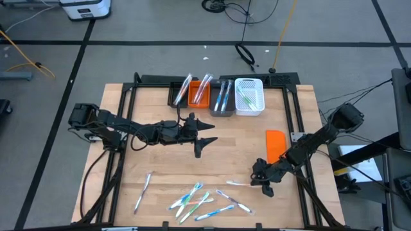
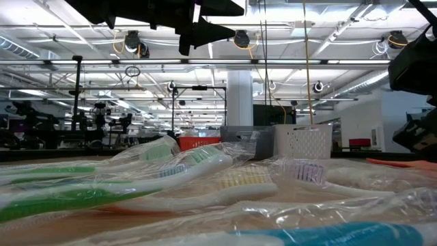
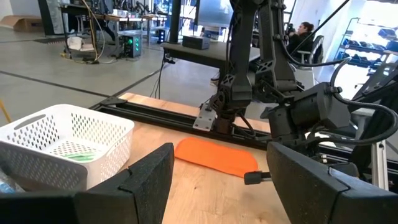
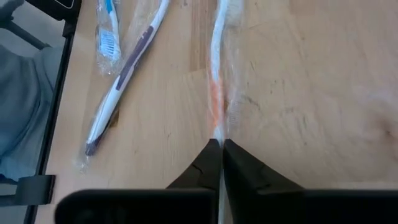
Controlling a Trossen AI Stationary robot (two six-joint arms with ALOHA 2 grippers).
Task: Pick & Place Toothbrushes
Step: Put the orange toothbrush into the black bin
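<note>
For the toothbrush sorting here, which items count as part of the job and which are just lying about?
Part of the job:
- loose toothbrushes on the table's near side
- white-and-orange toothbrush pinched by the right end effector
- orange bin, grey bin, white basket

Lying about:
- flat orange block
- floor cables

We see two dark six-joint arms, matte black housings, blocky at the joints, black cables running beside them. The left gripper [image 1: 204, 142] has broad, angular black fingers [image 3: 146, 180]. The right gripper [image 4: 221, 149] has black fingers tapering to slim pointed tips.
</note>
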